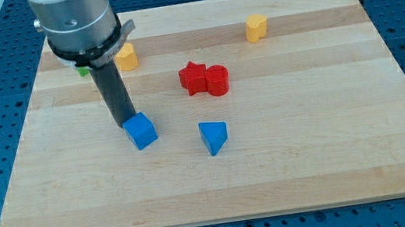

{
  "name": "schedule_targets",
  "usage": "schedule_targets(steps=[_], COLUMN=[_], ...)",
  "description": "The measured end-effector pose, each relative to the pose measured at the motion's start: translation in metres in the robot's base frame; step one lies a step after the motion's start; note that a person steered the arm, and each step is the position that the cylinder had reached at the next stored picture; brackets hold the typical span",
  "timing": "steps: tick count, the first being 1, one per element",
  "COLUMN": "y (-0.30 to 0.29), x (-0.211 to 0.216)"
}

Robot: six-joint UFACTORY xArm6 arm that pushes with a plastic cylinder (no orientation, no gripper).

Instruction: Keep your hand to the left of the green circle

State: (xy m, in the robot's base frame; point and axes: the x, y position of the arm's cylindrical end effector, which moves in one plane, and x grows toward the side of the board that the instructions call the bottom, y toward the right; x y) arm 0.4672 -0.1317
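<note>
My tip touches the board just at the upper left of a blue cube. A small bit of a green block shows at the view's upper left, mostly hidden behind the arm; its shape cannot be made out. The tip is below and to the right of that green bit. A yellow block sits just right of the arm's body.
A red star and a red block touch near the board's middle. A blue triangle lies below them. A yellow block sits at the top right. The wooden board rests on a blue perforated table.
</note>
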Motion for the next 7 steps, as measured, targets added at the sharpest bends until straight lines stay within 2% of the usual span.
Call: schedule_targets(steps=[1, 2, 4, 5, 7], y=[0.025, 0.01, -0.173, -0.173, -0.167], x=[0.022, 0.023, 0.018, 0.018, -0.103])
